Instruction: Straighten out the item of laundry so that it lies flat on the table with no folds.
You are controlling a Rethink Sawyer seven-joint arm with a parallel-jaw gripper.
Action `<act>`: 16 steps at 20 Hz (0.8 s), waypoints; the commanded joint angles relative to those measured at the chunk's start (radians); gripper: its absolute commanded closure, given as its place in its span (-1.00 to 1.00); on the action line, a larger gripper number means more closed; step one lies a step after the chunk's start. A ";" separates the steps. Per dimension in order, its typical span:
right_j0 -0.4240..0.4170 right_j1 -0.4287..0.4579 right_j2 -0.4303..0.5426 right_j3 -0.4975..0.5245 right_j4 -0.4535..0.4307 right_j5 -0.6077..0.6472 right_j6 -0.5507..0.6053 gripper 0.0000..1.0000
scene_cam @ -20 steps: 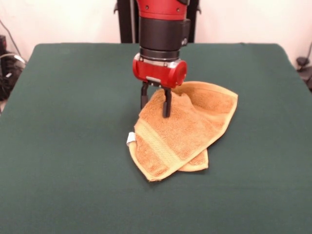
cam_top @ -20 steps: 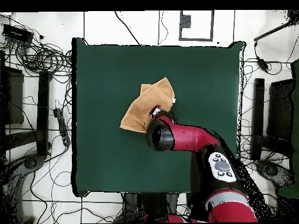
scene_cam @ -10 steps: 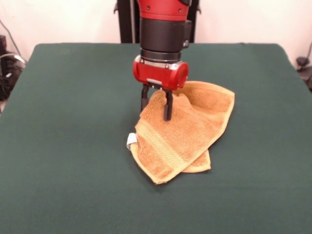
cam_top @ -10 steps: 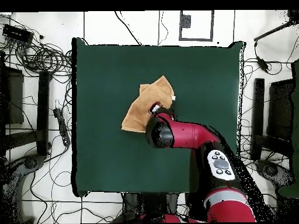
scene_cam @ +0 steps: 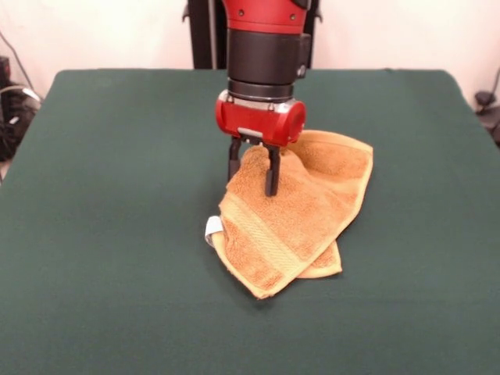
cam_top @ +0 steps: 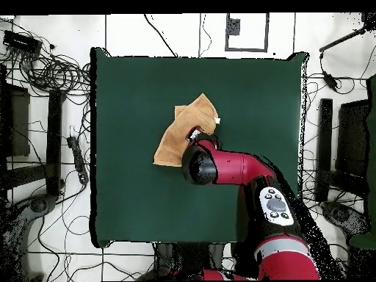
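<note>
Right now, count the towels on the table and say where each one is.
1: the orange-tan towel lies folded near the middle of the green table, one edge pinched between the gripper fingers. Nothing seems hidden.

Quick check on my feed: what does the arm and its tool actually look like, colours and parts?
The arm is glossy red with a wide black cylindrical wrist section. Below it sits a rounded red housing carrying a small grey plate. The tool has two thin, straight black fingers. From overhead, the arm shows red links, a black round joint cap and a light grey panel with dark buttons.
</note>
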 commanded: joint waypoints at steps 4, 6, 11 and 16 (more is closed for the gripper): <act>0.050 0.082 0.040 -0.034 -0.012 0.065 0.027 -1.00; 0.036 0.073 0.050 -0.045 -0.009 0.089 0.013 -1.00; 0.030 0.070 0.056 -0.041 -0.007 0.094 0.013 -1.00; 0.033 0.071 0.054 -0.045 -0.008 0.098 0.011 -1.00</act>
